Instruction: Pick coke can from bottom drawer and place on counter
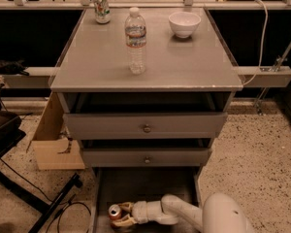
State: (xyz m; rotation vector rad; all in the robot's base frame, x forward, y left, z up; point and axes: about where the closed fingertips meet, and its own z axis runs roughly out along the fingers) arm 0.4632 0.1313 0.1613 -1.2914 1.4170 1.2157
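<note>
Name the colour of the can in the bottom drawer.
Red can, silver top, camera view; end effector at it.

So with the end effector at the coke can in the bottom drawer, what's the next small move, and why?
Probably a short lift straight up, if the grasp is secure. The end effector is right at the coke can inside the open bottom drawer, and the counter is high above, so the can must clear the drawer first.
</note>
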